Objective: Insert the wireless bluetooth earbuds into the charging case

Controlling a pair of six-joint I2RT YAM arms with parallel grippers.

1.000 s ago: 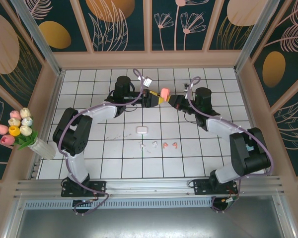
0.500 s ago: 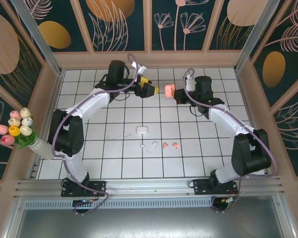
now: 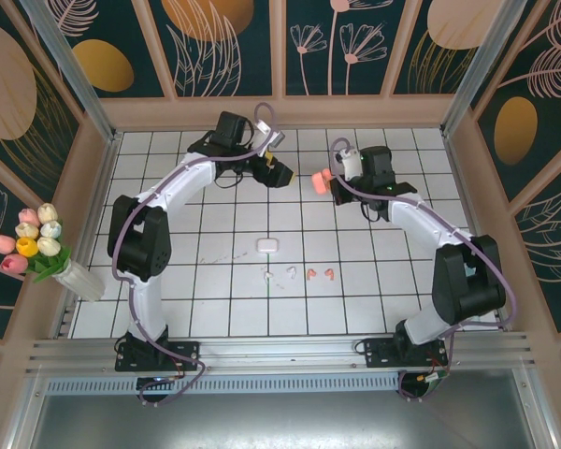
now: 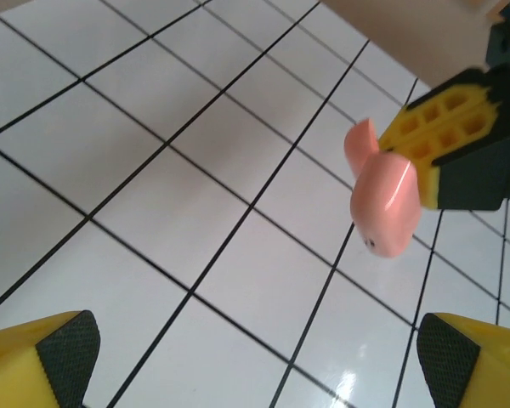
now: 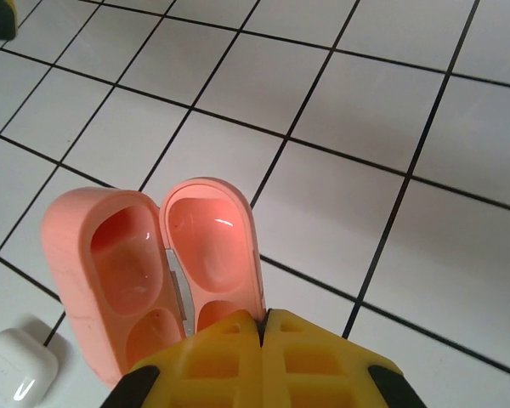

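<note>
A salmon-pink charging case hangs open above the floor, both halves hollow and holding nothing. My right gripper is shut on the rim of one half; from above, the case sits at the right gripper. My left gripper stands open a short way left of it. The left wrist view has that gripper wide apart over bare tile, the pink case ahead of it. Two white earbuds and two pink earbuds lie on the tiles nearer the bases.
A shut white charging case lies on the floor just beyond the earbuds, and the white case lies to the left of the pink one and nearer the bases. A vase of tulips stands at the left wall. Wooden walls enclose the tiled floor.
Both grippers were together at the pink case; the left one has drawn back to the left, open. The right one keeps the case and has shifted slightly right and back.
</note>
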